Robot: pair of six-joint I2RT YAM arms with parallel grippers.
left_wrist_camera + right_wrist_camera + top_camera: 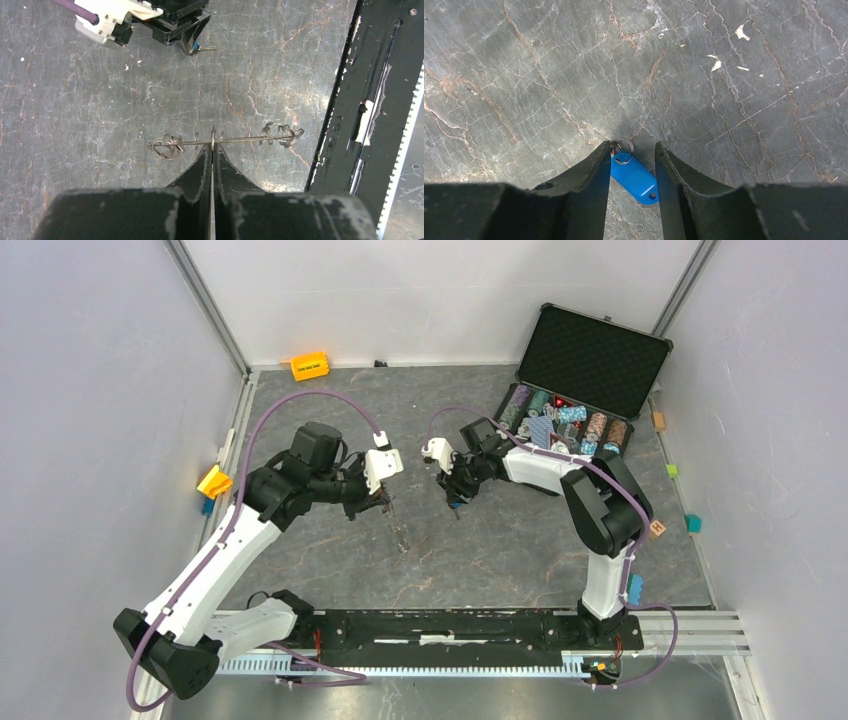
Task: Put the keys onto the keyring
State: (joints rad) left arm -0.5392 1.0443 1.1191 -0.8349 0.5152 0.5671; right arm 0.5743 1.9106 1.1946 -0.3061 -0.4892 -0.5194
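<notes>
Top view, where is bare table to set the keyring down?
Bare: near middle, between the keyring and black rail; far middle, between the orange block and chip case. Crowded: far right, around that case.

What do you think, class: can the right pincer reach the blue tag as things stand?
Probably yes: the right pincer stands open astride the blue tag, which lies between its fingers with nothing in between.

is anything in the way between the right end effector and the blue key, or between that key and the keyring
Nothing visible. The blue key sits between the open fingers of the right end effector, and only bare table separates it from the keyring pinched in the left end effector.
</notes>
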